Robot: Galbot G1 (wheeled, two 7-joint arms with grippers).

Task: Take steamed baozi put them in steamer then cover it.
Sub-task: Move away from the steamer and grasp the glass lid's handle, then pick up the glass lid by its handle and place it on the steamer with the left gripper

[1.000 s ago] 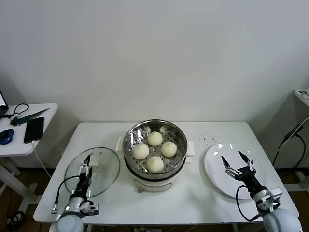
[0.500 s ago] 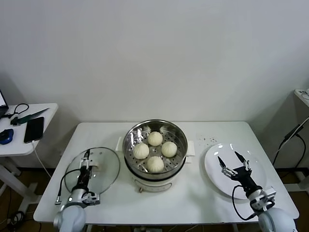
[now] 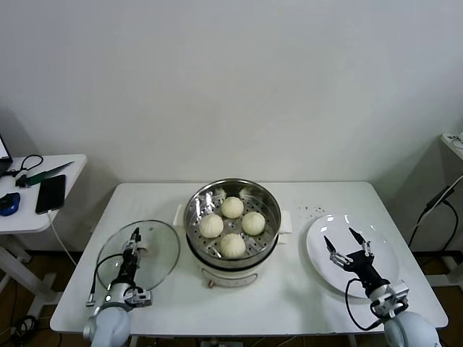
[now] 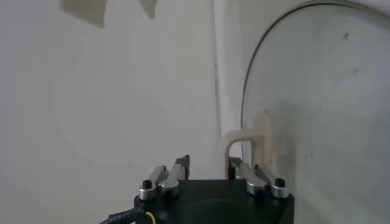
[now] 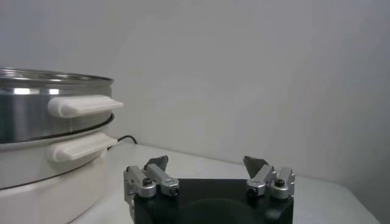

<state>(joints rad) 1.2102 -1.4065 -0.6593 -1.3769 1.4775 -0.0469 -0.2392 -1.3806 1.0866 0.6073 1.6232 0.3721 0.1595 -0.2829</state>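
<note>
The steamer (image 3: 269,233) stands mid-table, uncovered, with several steamed baozi (image 3: 232,207) on its perforated tray. Its glass lid (image 3: 163,249) lies flat on the table to the left. My left gripper (image 3: 134,235) is low over the lid at its white handle (image 3: 143,246). In the left wrist view this gripper (image 4: 208,161) has its fingers partly drawn in with a gap between them, and the handle's bar stands just inside one fingertip, between them. My right gripper (image 3: 338,236) hovers open and empty over the white plate (image 3: 380,242). The right wrist view shows this gripper (image 5: 207,161) beside the steamer (image 5: 36,109).
A side table (image 3: 69,163) at the far left carries a phone (image 3: 51,194) and cables. The steamer's white side handles (image 5: 82,105) jut toward the right gripper. A cable (image 3: 434,199) hangs past the table's right edge.
The left gripper's fingers have drawn closer together at the lid handle. The right gripper has slid a little leftward over the plate, still wide open.
</note>
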